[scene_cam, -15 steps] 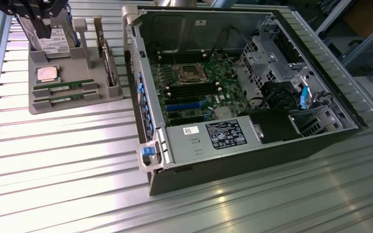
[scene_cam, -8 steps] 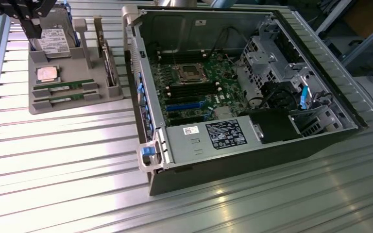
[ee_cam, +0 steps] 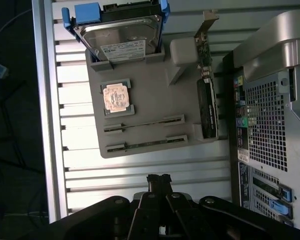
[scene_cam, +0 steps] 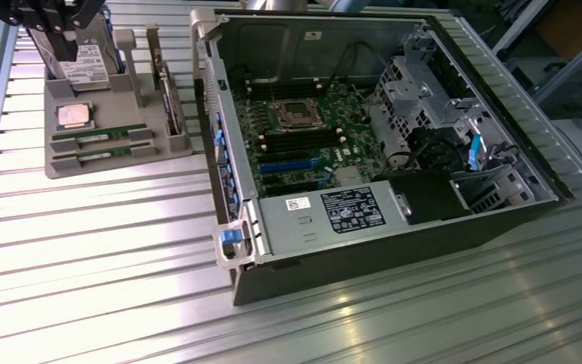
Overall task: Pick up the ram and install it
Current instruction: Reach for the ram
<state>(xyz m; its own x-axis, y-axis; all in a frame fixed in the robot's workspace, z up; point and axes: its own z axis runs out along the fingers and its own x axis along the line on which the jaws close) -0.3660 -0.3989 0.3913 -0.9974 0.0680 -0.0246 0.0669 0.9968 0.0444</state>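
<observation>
Two green ram sticks (scene_cam: 99, 137) (scene_cam: 105, 154) lie side by side in slots of a grey holder tray (scene_cam: 170, 144) at the exterior view's left. In the wrist view they show edge-on (ee_cam: 145, 124) (ee_cam: 148, 142) in the tray (ee_cam: 154, 90). My gripper (scene_cam: 61, 53) hangs high over the tray's hard-drive end, apart from the sticks. Its dark fingers (ee_cam: 158, 180) are pressed together and shut, with nothing between them. The open computer case (scene_cam: 372, 136) stands to the exterior view's right, with its motherboard (scene_cam: 301, 144) and black memory slots exposed.
The tray also holds a silver processor chip (scene_cam: 75, 114) (ee_cam: 116, 97), a hard drive with a white label (ee_cam: 122, 45) standing upright, and an expansion card (scene_cam: 170, 95) (ee_cam: 207, 100) on edge. The case wall (ee_cam: 269, 100) rises close beside the tray. Everything rests on a ribbed metal table (scene_cam: 99, 243).
</observation>
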